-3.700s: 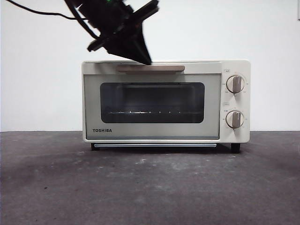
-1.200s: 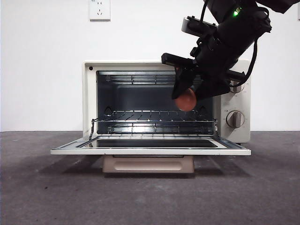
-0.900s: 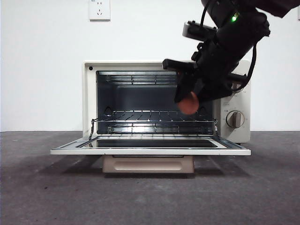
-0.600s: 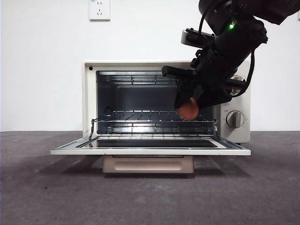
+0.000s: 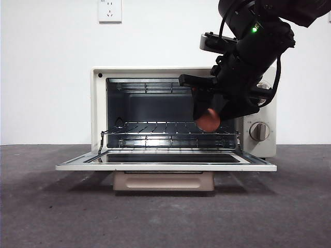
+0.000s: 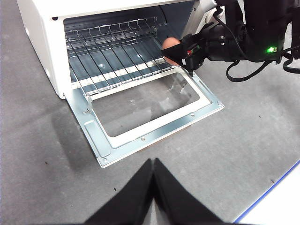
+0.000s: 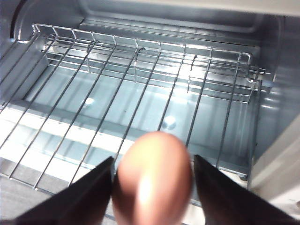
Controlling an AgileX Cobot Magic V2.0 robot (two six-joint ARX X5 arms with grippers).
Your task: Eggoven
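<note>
The egg [image 7: 153, 180] sits gripped in our right tool [image 7: 153, 187], the oven rack [image 7: 136, 98] just ahead; our left tool [image 6: 153, 180] is closed.

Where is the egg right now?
The egg is held between the right gripper's jaws, just above the wire rack at the right end of the open oven, not yet set down.

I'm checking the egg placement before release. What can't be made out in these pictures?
- Egg, front view: top hidden by the right gripper.
- Egg to rack gap: right wrist view blurs the egg.
- Upper knob: arm covers it.
- Left gripper fingers: bases cut off by the picture's edge.
</note>
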